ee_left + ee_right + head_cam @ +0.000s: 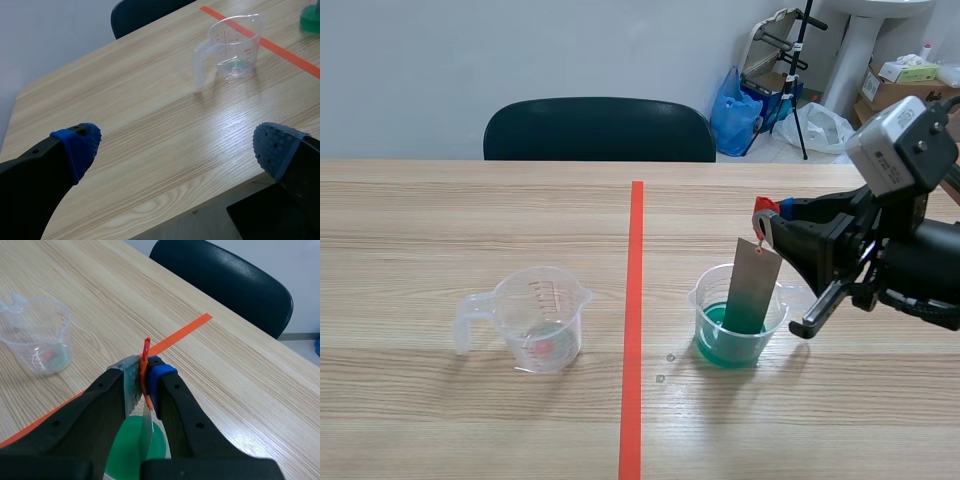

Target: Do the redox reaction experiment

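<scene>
A clear cup (736, 322) of green liquid (134, 450) stands just right of the tape line. A grey metal strip (752, 287) with a red tag (145, 371) at its top hangs into that cup, its lower end in the liquid. My right gripper (772, 222) is shut on the strip's red tag above the cup. A clear measuring cup (535, 318) with a handle stands left of the line, almost empty; it shows far ahead in the left wrist view (234, 48). My left gripper (177, 145) is open over the table's near left corner, holding nothing.
An orange-red tape line (634, 330) runs down the table's middle. A dark chair (599, 130) stands behind the far edge. Bags and boxes (900, 85) sit on the floor at the back right. The table edge (165, 220) lies just under my left gripper.
</scene>
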